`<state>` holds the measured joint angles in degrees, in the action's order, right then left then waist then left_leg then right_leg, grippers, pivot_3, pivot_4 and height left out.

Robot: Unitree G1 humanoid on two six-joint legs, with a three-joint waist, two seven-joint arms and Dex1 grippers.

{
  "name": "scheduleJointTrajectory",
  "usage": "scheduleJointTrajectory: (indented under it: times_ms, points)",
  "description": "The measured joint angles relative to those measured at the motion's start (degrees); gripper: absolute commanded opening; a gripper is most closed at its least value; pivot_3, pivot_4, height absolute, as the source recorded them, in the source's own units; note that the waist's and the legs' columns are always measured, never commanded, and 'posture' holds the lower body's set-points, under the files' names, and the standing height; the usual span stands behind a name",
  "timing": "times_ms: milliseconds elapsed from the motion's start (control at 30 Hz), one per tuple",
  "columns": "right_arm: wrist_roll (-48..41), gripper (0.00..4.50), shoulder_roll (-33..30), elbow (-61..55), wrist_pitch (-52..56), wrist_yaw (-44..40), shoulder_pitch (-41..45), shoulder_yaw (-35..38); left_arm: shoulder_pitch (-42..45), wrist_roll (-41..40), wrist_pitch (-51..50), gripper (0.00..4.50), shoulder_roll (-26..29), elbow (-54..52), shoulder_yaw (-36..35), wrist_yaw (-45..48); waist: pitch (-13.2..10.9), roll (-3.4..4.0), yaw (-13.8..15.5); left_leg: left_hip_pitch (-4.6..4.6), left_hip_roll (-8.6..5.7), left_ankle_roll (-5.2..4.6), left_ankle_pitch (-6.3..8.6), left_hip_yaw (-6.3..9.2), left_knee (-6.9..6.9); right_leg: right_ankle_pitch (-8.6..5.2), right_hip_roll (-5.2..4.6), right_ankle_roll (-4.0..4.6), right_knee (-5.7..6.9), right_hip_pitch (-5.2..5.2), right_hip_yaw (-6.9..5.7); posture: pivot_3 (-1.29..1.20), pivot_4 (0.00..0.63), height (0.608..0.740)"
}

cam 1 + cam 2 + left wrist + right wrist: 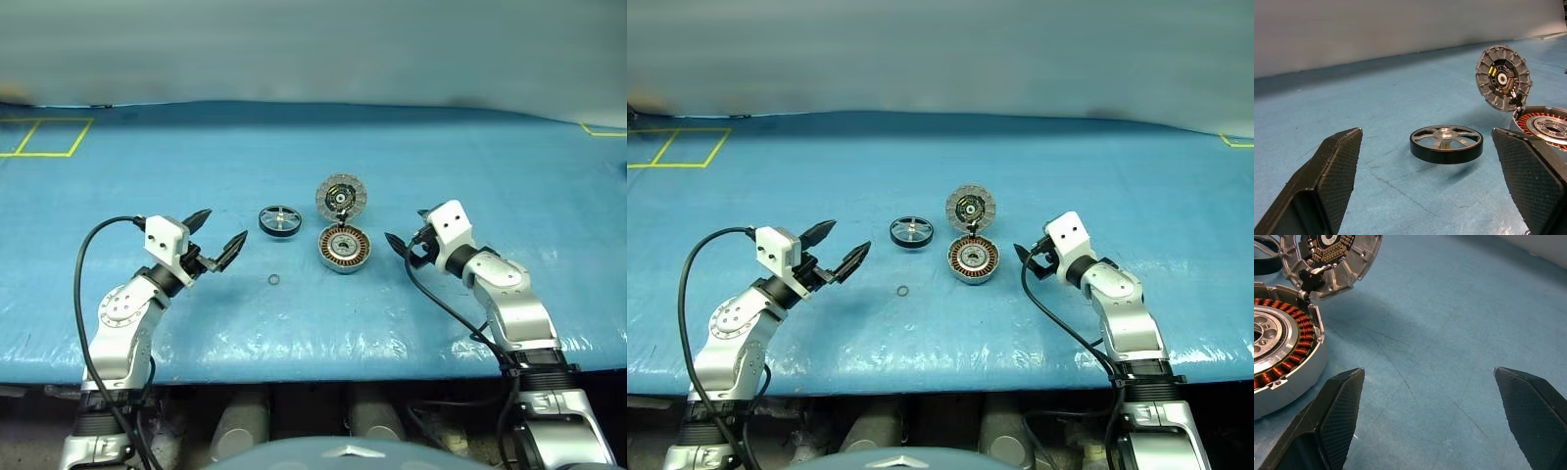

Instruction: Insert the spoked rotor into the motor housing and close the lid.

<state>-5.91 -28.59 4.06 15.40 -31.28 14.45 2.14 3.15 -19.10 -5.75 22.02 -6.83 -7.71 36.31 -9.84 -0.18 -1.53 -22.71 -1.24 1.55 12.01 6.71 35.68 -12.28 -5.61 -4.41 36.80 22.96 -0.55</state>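
Note:
The spoked rotor (pixel 280 219), a small black ring with silvery spokes, lies flat on the blue table cover. Right of it stands the motor housing (pixel 344 249), a shallow grey cup with copper windings showing. Its lid (pixel 341 198) is hinged at the far rim and stands upright, ribbed inner face toward me. My left gripper (pixel 224 227) hovers open a short way left of the rotor, pointing at it with nothing between its fingers. My right gripper (pixel 407 227) is open and empty just right of the housing (pixel 1278 347), pointing toward it, clear of the lid (pixel 1327 259).
A tiny loose metal ring (pixel 274 281) lies on the cover in front of the rotor. Yellow tape squares (pixel 44 137) mark the far left, and another yellow mark (pixel 602 130) sits at the far right. The table's front edge (pixel 313 367) runs close to my arms.

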Motion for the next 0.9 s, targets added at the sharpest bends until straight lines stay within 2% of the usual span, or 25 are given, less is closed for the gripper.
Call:
scheduleJointTrajectory:
  times_ms: [900]
  points:
    - [-0.37,4.45,-0.13,-0.28,0.09,-1.06,0.06,0.0,-0.17,0.09,-0.01,4.5,0.14,0.02,0.91,1.42,0.0,0.0,0.0,0.0,0.0,0.0,0.0,0.0,0.0,0.0,0.0,0.0,0.0,0.0,0.0,0.0,0.15,0.74]
